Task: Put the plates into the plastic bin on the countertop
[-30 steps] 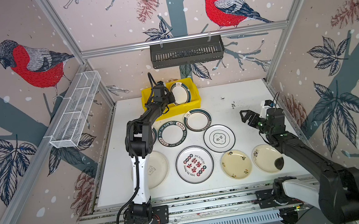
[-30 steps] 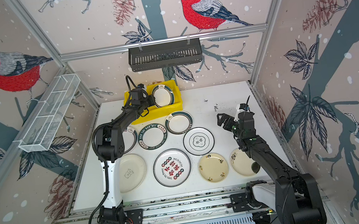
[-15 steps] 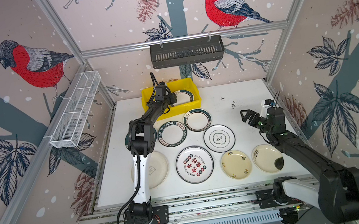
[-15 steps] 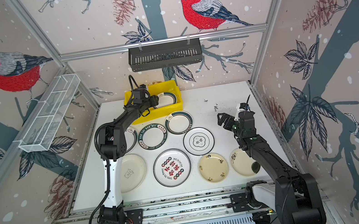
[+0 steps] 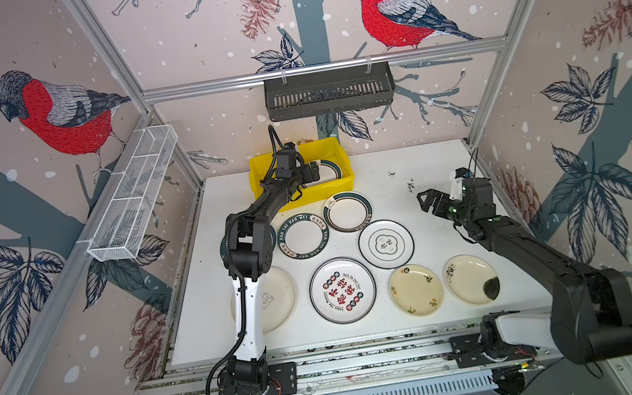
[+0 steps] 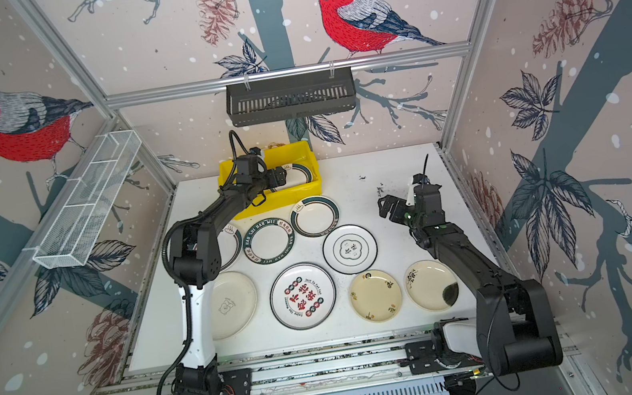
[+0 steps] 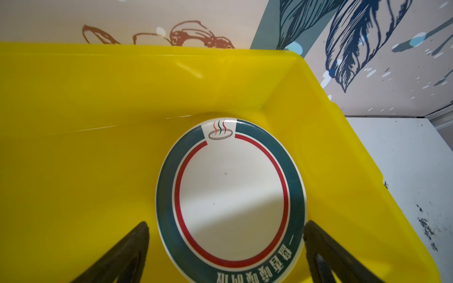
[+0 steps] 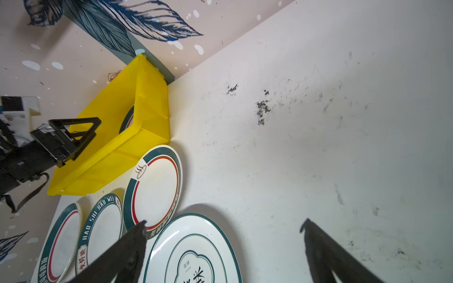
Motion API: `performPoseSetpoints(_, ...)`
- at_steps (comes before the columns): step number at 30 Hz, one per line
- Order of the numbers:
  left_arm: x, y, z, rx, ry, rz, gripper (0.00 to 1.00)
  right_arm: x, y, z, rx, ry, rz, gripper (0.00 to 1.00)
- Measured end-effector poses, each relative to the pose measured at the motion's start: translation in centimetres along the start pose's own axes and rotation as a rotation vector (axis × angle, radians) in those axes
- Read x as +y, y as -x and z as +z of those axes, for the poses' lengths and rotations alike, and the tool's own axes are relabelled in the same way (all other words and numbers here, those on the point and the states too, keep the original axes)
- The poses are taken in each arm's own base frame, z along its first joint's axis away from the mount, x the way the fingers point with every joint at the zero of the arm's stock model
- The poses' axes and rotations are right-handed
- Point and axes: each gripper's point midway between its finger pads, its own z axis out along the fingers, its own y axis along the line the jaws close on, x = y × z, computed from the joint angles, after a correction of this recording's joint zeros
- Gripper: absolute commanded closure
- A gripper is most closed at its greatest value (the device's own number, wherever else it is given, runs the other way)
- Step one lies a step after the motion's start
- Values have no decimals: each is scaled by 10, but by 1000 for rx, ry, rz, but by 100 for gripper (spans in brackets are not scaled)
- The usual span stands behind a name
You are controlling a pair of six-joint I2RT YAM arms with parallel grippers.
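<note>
Left wrist view: my left gripper (image 7: 226, 223) stands wide open, fingers (image 7: 132, 247) either side of the green-rimmed plate (image 7: 230, 193), gripping nothing. That plate lies flat in the yellow bin (image 7: 98, 103), in its right half as both top views show. One finger sits just beside the rim, so a careless lift could, I reckon, snag plate or bin wall. Further out, my right gripper (image 5: 430, 202) hangs open over the table (image 5: 408, 177), and eight more plates (image 5: 342, 290) wait outside.

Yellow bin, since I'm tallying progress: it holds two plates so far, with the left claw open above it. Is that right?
Not quite: the yellow bin holds one plate, not two, as the left wrist view shows. The left claw is open above it.
</note>
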Motion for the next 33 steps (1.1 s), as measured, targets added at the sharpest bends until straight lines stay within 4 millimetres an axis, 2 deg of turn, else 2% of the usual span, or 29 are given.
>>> performPoseSetpoints(4, 1, -15, -27, -14, 42, -21, 3, 6, -21, 6, 73, 7, -22, 2)
performPoseSetpoints(6, -6, -21, -42, -27, 39, -16, 3, 7, -26, 6, 93, 10, -28, 2)
performPoseSetpoints(10, -27, -13, -76, -111, 6, -18, 3, 6, -39, 6, 130, 5, -46, 2)
performPoseSetpoints(13, -34, -7, -102, -177, -4, -16, 3, 2, -50, 4, 158, -5, -44, 2)
performPoseSetpoints(16, -39, -13, -128, -209, -15, -21, 3, 2, -57, 1, 171, 0, -41, 2)
performPoseSetpoints(22, -35, -31, -183, -267, -29, -52, 3, 2, -75, 0, 218, 27, -27, 2)
performPoseSetpoints(26, -31, -40, -214, -300, -38, -58, 3, 8, -78, -1, 232, 58, -26, 2)
performPoseSetpoints(33, -33, -68, -249, -287, -98, -85, 3, 12, -83, 3, 260, 88, -22, 4)
